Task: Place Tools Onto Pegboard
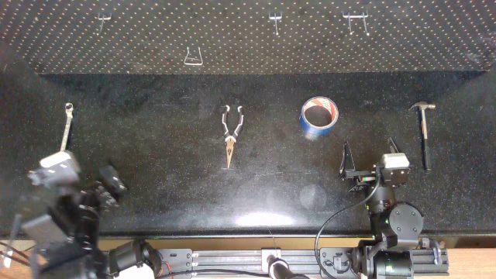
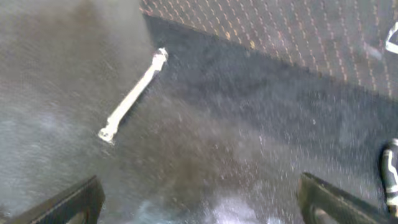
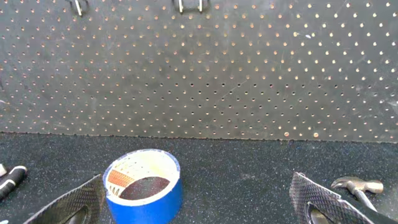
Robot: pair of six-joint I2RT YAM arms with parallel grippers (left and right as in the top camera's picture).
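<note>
Behind the black worktop (image 1: 155, 163), a pegboard (image 1: 232, 27).

The left arm (image 1: 74, 217) and right arm (image 1: 395, 221) are black with rounded joint housings; each wrist carries a white block (image 1: 395, 164); a black cable (image 1: 329, 225) loops beside the right base; the right end effector (image 1: 370, 157) has dark, mesh-textured fingers (image 3: 320, 198).

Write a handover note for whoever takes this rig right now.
Left hand: open, empty, near the wrench.
Right hand: open, empty, short of the gap between the tape roll and the hammer.
Pliers: mid-table, untouched.
Done: nothing. The pegboard hooks are bare.
Left: hang all four items.
</note>
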